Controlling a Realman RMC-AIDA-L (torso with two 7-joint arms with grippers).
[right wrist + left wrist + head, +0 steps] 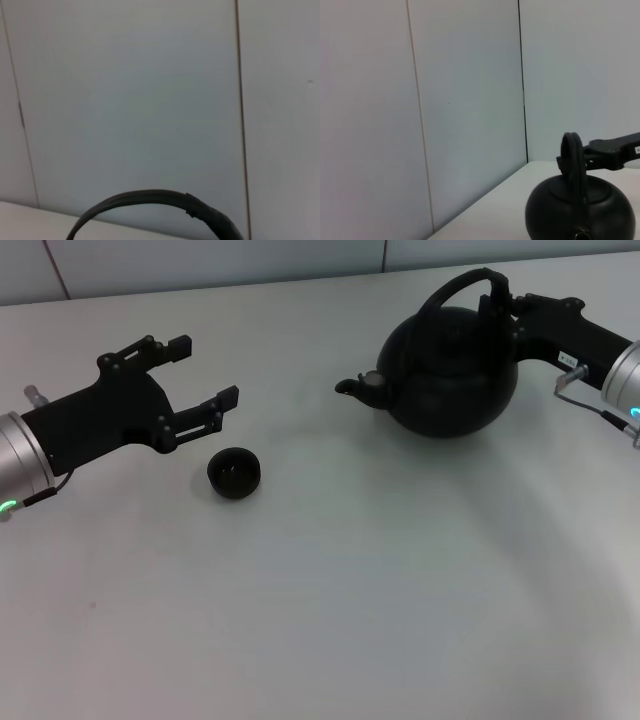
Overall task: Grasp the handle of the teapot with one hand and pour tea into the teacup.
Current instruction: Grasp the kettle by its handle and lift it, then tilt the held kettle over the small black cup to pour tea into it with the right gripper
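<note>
The matte-black teapot (450, 365) is held up just above the white table at the back right, its spout pointing left. Its arched handle (455, 285) rises over the lid. My right gripper (503, 308) reaches in from the right, its fingers closed around the handle's right end. The handle also shows in the right wrist view (150, 196) and the left wrist view (571, 160), where the teapot (580, 212) is seen with the right gripper behind it. The small dark teacup (234, 472) sits left of centre. My left gripper (208, 370) is open and empty just behind the cup.
The white table (350, 590) stretches wide in front of the cup and teapot. A pale panelled wall (445, 100) stands behind the table's far edge.
</note>
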